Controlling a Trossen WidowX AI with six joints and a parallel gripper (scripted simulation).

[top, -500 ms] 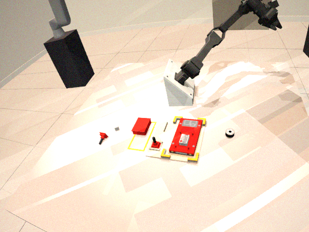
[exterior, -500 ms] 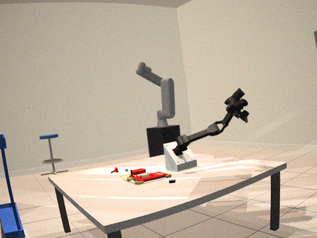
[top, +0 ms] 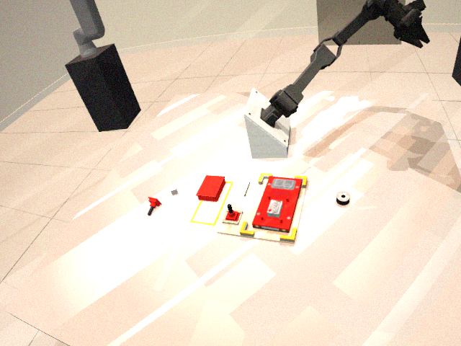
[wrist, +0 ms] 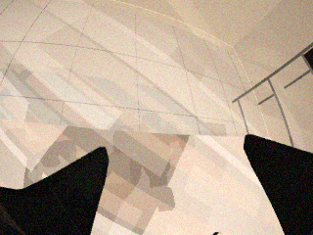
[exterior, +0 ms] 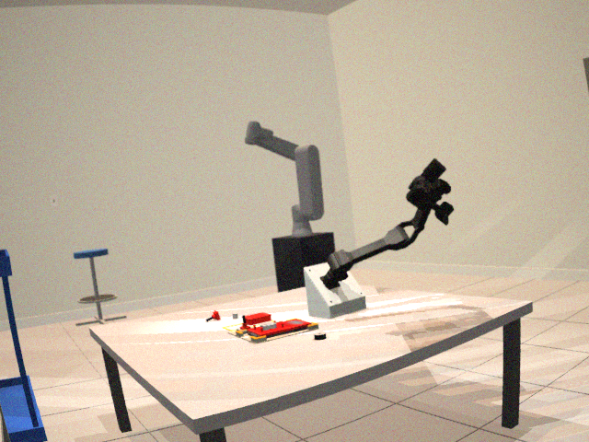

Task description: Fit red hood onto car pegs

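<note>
The hood [top: 211, 187] [exterior: 257, 318] is a red box-like shell, roof up on the table, overlapping one end of a yellow outline [top: 203, 223]. Its corner holes cannot be made out. The red chassis [top: 281, 193] [exterior: 291, 326] sits between the yellow corners of the jig [top: 287, 237]. The grey-white engine block [top: 274, 207] [exterior: 269, 326] is on its deck, with short pegs around it. My gripper [top: 424, 42] [wrist: 178, 149] is open and empty, high up and far to the right of the hood and chassis in the top view. The wrist view shows neither.
A small red part with a black post [top: 231, 215] stands on the jig's left side. A red part with a black handle [top: 153, 202] and a grey cube [top: 173, 192] lie left of the hood. A black-and-white wheel [top: 343, 198] [exterior: 319, 336] lies right of the jig.
</note>
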